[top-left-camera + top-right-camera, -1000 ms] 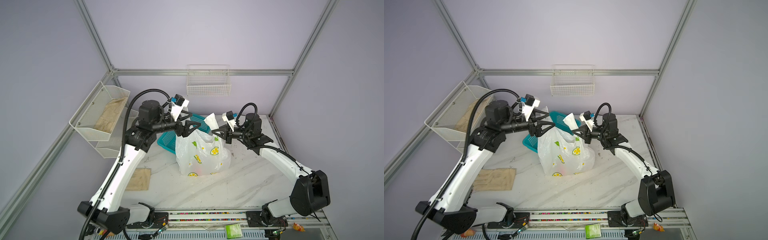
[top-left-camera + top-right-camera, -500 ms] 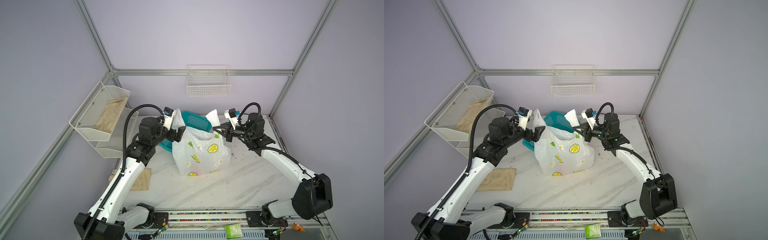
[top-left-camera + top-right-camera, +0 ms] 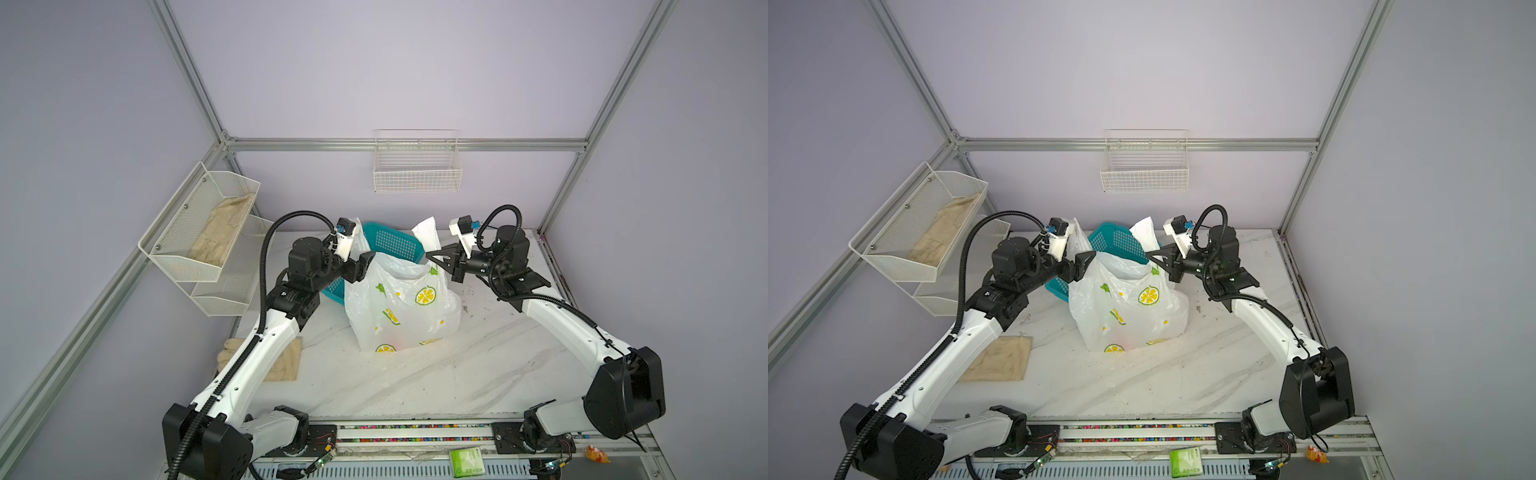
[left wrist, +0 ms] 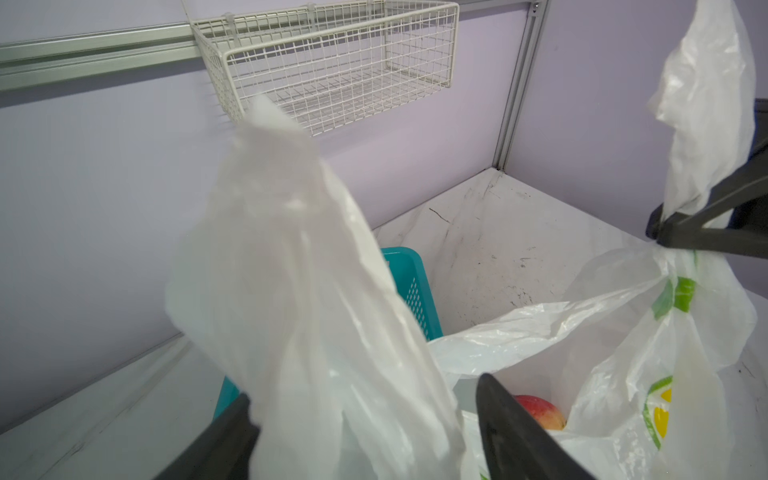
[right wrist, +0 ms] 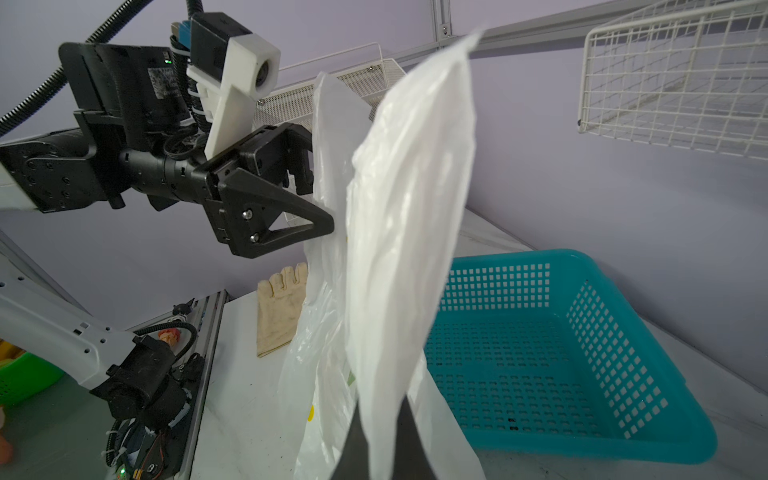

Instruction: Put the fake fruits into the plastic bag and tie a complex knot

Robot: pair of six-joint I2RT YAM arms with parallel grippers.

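The plastic bag [image 3: 399,307] [image 3: 1125,307], white with lemon prints, stands open on the marble table, and both its handles stick up. My right gripper [image 3: 432,257] [image 5: 382,409] is shut on the right handle and holds it upright. My left gripper [image 3: 361,266] [image 4: 365,395] is open; its fingers stand on either side of the left handle, which hangs loosely between them. One fake fruit [image 4: 538,411], red and yellowish, lies inside the bag; a pink tint shows through the bag's bottom [image 3: 397,343].
A teal perforated basket [image 3: 395,245] [image 5: 561,353] sits right behind the bag. A beige glove [image 3: 282,361] lies on the table at the left under my left arm. A wire basket [image 3: 417,170] hangs on the back wall, and mesh shelves [image 3: 199,232] are mounted at the left.
My left arm has come down and drawn back left from over the bag's mouth to the left handle, and its jaws have narrowed a little. The right gripper kept its hold.
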